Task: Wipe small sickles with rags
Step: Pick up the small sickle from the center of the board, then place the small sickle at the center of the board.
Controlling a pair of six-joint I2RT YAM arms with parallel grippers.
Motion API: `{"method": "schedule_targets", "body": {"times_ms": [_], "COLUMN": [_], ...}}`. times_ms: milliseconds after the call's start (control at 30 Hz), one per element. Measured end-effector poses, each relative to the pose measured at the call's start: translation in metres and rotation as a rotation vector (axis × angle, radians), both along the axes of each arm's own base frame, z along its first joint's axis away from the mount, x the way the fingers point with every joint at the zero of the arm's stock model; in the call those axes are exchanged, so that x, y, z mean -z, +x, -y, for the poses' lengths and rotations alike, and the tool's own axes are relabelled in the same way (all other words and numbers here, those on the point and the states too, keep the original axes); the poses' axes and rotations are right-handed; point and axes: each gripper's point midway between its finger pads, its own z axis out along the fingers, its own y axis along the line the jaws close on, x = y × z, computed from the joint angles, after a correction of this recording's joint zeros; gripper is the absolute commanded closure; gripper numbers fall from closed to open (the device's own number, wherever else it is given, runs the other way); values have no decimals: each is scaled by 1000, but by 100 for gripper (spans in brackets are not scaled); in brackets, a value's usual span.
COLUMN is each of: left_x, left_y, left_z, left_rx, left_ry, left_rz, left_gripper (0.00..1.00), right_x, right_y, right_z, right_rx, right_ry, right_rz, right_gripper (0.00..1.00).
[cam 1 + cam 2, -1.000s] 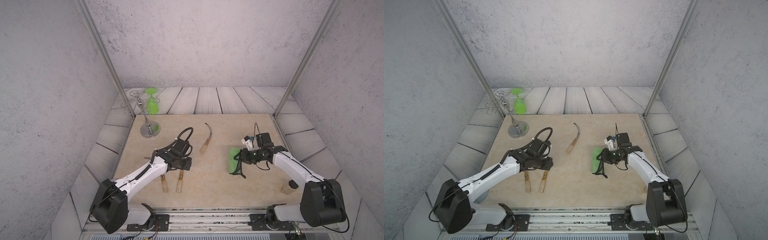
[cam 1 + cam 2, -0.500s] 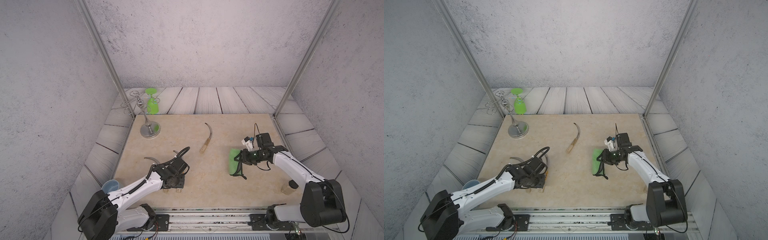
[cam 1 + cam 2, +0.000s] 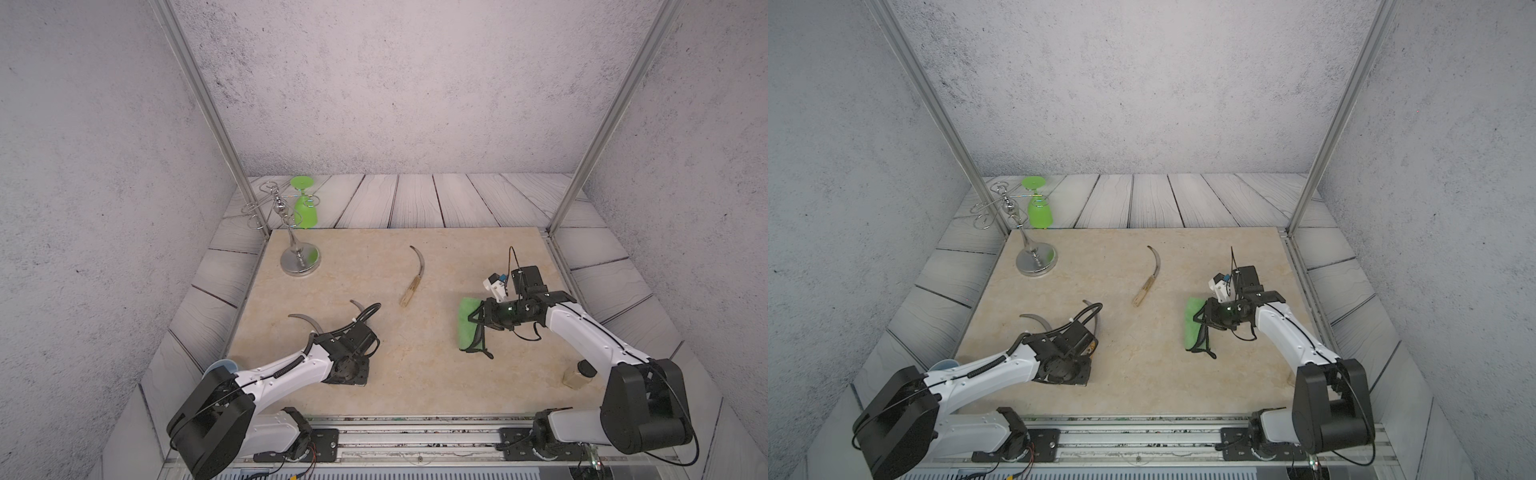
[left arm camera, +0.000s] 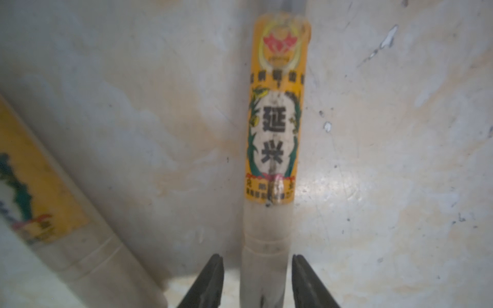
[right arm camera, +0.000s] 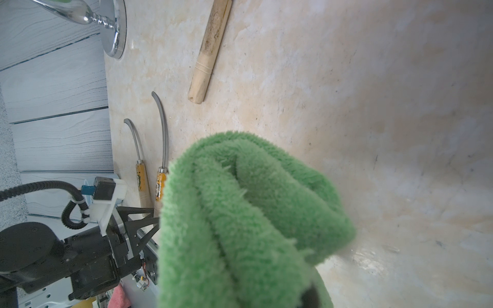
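Your left end effector [image 4: 256, 257] stands spread, one black tip on each side of a labelled sickle [image 4: 270, 160] handle, with a gap between each tip and the wood. That handle's orange-yellow label carries a red flower emblem, then a white oval ringed with green leaves. The oval holds two large black characters. The upper one reads 延, the lower one 兴, and the small print is too blurred to read. A second labelled sickle [image 4: 40, 200] lies just beside it at an angle and shows the same orange band.

Your right end effector [image 3: 482, 318] pinches the rag [image 3: 467, 328], a fuzzy green cloth with a black strap. Bunched folds of it fill the right wrist view, so the tips themselves are hidden there.

The left arm [image 3: 282, 370] stretches low and nearly flat over the counter [image 3: 415, 365], wrist bent down. The right arm [image 3: 582, 332] reaches forward and turns inward towards the plain sickle [image 3: 413, 276].

Count three sickles and one rag. Both labelled sickles lie to the left of the plain sickle and nearer the arm bases. The rag sits to its right, well apart. One chrome stand [image 3: 300, 262] holding one upturned green glass [image 3: 304, 212] is to its left and farther back. One small jar [image 3: 577, 376] stands far to its right, near the right arm's base.
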Motion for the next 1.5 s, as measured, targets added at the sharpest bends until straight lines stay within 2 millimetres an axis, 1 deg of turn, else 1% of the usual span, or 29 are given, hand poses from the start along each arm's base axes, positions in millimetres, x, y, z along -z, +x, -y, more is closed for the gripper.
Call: {"method": "schedule_targets", "body": {"times_ms": [100, 167, 333, 400, 600, 700, 767, 900, 1033, 1133, 1200, 1267, 1367, 1500], "left_x": [5, 5, 5, 5, 3, -8, -20, -58, -100, -116, -117, -110, -93, -73], "left_y": [1, 3, 7, 7, 5, 3, 5, 15, 29, 32, 30, 27, 21, 19], "left_z": [0, 3, 7, 8, 6, 5, 7, 19, 40, 59, 73, 87, 103, 115], "left_rx": [1, 2, 9, 8, 15, 17, 23, 40, 91, 157, 211, 272, 354, 426], "left_ry": [11, 9, 3, 1, 3, -15, -42, -124, -189, -208, -198, -175, -141, -97], "left_rz": [-11, -8, -4, -5, -10, 8, 38, 124, 210, 243, 239, 225, 193, 145], "left_gripper": [59, 65, 92, 100, 100, 100, 100, 100, 100, 100, 100, 100, 100, 100], "right_x": [0, 0, 0, 0, 0, -1, -2, -6, -15, -23, -26, -30, -38, -47], "right_y": [0, 0, 0, 0, 0, 0, 1, 3, 2, 2, 2, 2, 3, -1], "right_z": [0, 0, 0, 0, 0, 0, 0, 0, 0, 2, 5, 11, 20, 33], "right_rx": [0, -1, 0, -1, 0, -1, 0, 2, 5, 13, 24, 44, 80, 121], "right_ry": [0, 0, 0, 0, 0, 1, 2, 4, 8, 11, 6, -1, -13, -36], "right_rz": [0, 0, 0, 0, 0, 1, 5, 17, 47, 71, 81, 94, 120, 148], "right_gripper": [74, 74, 74, 74, 74, 74, 74, 74, 74, 74, 74, 74, 74, 74]}}
